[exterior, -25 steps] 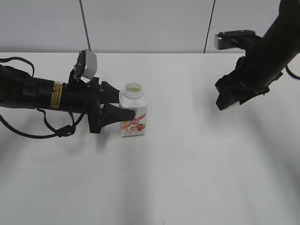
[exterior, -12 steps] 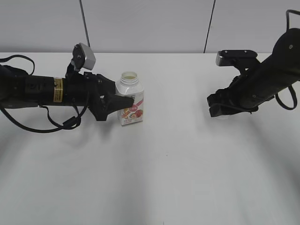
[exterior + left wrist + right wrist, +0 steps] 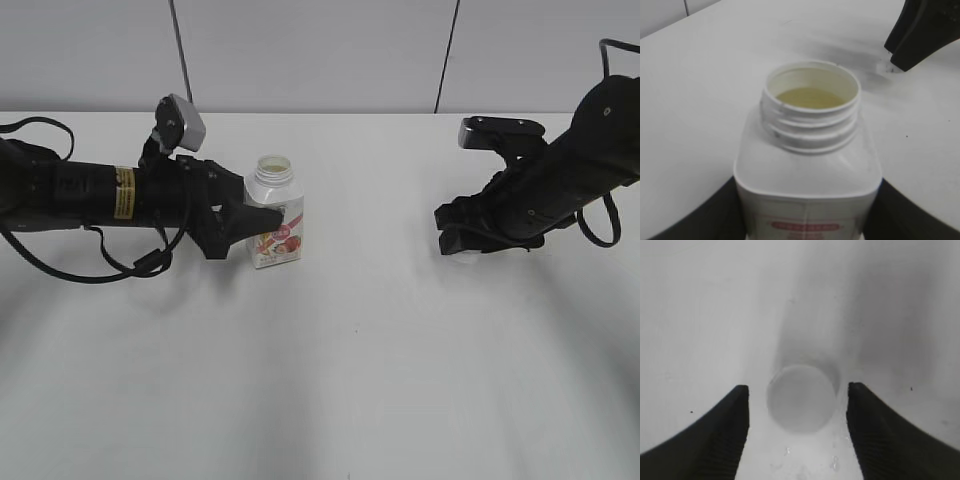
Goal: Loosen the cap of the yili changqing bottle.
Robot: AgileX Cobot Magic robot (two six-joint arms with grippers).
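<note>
The yili changqing bottle [image 3: 275, 225] stands upright on the table, white with a red-pink fruit label. Its threaded neck is open, with pale yellow liquid inside [image 3: 811, 97]. My left gripper [image 3: 255, 222] is shut on the bottle's body from the left, its black fingers on both sides [image 3: 807, 215]. The cap [image 3: 801, 397] lies flat on the white table, off the bottle. My right gripper [image 3: 455, 242] is low over the table at the right. It is open, with the cap between its fingers [image 3: 799, 390] and touching neither.
The white table [image 3: 350, 380] runs to a grey panelled wall at the back. Black cables trail from the left arm [image 3: 60, 190] at the left edge. The right arm [image 3: 560, 170] slants in from the upper right.
The right gripper has come down and to the left, to just above the table. The left gripper and the bottle have shifted slightly left.
</note>
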